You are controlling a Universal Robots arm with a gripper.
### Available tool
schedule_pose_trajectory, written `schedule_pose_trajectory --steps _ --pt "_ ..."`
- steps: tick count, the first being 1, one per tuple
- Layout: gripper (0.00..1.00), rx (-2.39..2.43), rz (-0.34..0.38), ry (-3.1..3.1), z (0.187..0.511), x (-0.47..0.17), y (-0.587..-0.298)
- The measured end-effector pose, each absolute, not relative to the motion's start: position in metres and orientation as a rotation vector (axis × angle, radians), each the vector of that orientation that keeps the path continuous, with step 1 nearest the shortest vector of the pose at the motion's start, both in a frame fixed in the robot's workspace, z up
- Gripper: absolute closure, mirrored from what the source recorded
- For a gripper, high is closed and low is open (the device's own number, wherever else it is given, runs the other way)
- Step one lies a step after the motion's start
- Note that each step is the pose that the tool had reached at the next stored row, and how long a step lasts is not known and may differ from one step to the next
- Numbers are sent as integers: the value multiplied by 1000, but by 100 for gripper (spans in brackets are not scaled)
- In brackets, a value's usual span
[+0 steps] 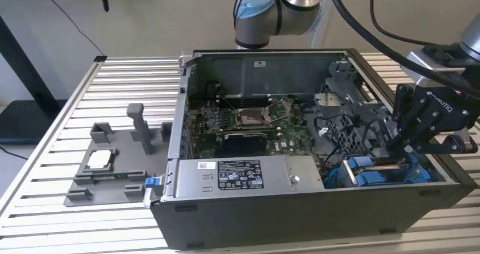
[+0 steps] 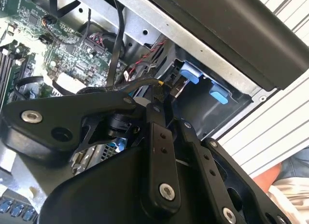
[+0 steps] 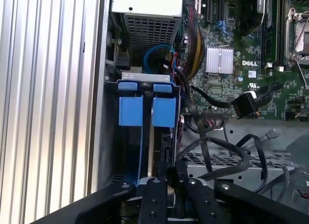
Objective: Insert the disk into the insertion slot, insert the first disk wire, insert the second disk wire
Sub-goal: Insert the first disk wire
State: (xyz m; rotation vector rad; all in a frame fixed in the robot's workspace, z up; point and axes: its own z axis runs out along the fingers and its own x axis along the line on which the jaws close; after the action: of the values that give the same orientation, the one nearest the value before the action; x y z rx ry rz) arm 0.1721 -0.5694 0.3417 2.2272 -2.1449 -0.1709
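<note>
The hand (image 1: 392, 148) reaches down into the corner of the computer case (image 1: 300, 220) at the exterior view's right. In both wrist views its fingers are drawn close together, and in the second wrist view they seem to pinch the plug end of a black disk wire (image 2: 120, 86). The disk (image 3: 147, 110) stands on edge in the insertion slot (image 3: 126, 156), its two blue tabs side by side. We see the hand right at the disk's far end from those tabs, just over its edge, though we cannot tell whether they touch. Loose black cables lie beside the slot, and the motherboard (image 1: 248, 119) beyond them. The case rests on a slatted worktop (image 1: 127, 74), with a grey fixture (image 1: 105, 175) close beside it.
</note>
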Motion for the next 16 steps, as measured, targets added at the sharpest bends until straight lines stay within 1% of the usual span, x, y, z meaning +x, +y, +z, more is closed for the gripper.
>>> schedule_pose_trajectory --steps 16 --pt "81 2227 -171 -2145 341 172 -568"
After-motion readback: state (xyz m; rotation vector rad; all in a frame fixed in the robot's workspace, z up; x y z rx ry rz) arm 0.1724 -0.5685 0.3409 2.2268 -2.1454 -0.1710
